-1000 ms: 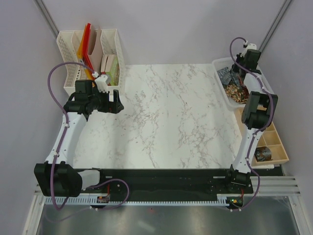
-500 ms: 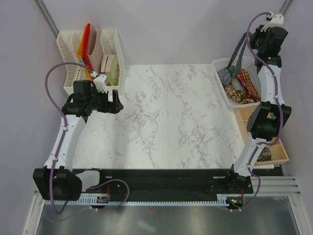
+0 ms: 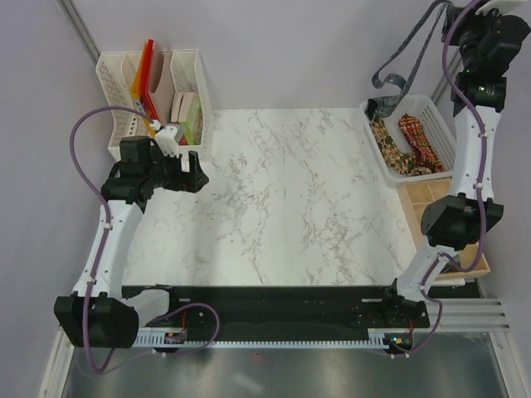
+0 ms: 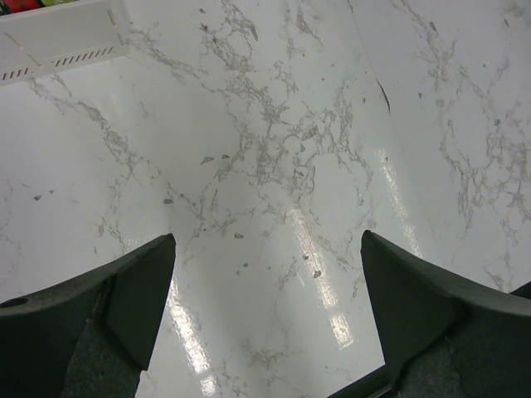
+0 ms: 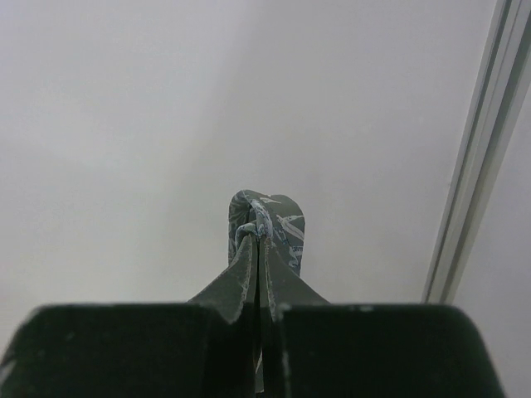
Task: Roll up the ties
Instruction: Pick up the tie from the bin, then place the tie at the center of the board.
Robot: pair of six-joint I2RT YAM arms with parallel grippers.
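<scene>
My right gripper pinches the grey-green tie, high at 1 o'clock. Its tail hangs into the basket at 2 o'clock with the brown-gold tie and red tie. My left gripper is spread wide over the table at 9 o'clock.

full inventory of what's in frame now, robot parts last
grey-green tie: 1, dark grey-green, hanging from right gripper over basket
brown-gold tie: 1, brown-gold, in basket
red tie: 1, red, in basket
basket: 1, white, table's far right
wooden tray: 1, tan, beside basket, nearer
rack: 1, white, far left
folders: several, orange, brown, green, in rack
table: 1, white marble
left gripper: 1, black, open over table
right gripper: 1, black, high, shut on grey-green tie
</scene>
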